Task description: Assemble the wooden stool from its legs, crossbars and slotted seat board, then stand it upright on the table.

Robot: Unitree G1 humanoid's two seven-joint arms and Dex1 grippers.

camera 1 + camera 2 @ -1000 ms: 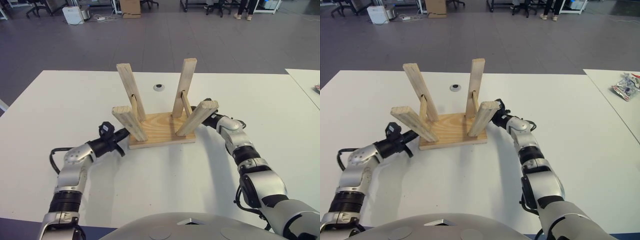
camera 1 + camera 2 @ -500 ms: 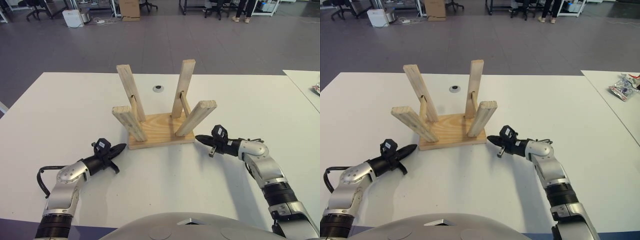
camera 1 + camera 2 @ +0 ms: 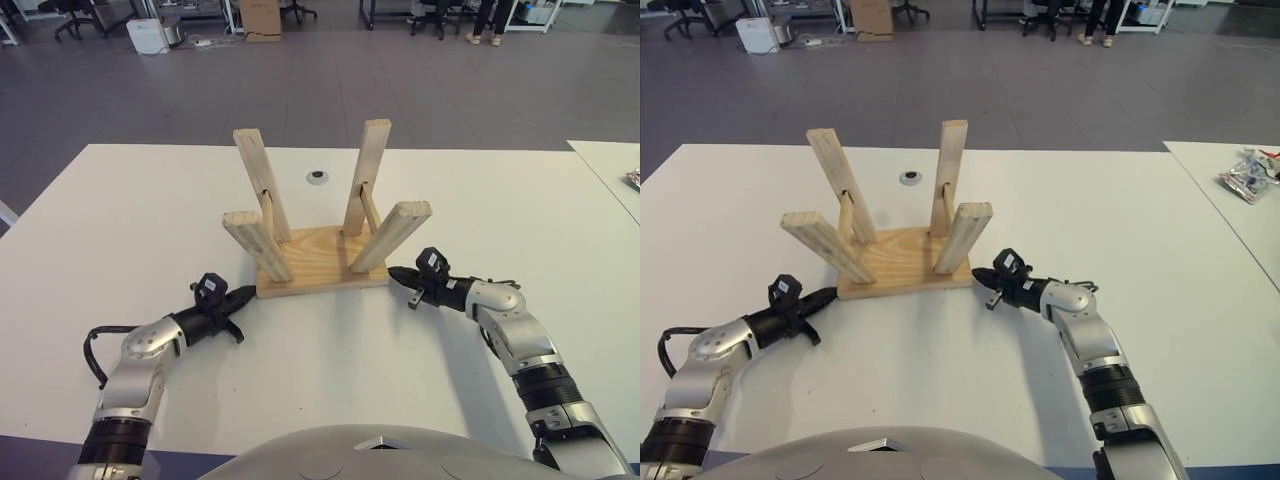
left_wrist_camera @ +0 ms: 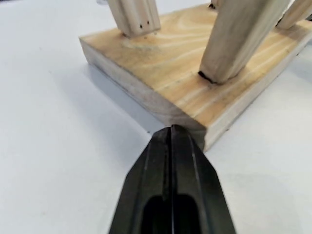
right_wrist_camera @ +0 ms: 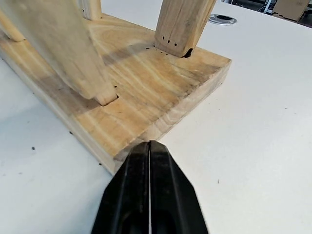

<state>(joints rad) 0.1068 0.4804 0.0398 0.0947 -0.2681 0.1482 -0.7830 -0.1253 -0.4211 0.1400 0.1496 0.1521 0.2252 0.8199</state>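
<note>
Flanking stool: L hand, R hand closed.

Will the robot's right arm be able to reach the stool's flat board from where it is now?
Probably yes. The shut right gripper points right at a near corner of the board, and nothing lies between them. It would likely have to open first to grab it.

No readable text, label or number appears anywhere.

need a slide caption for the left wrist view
Shut left tool aimed at a corner of the seat board, lying flat on the white table with legs slotted in.
</note>
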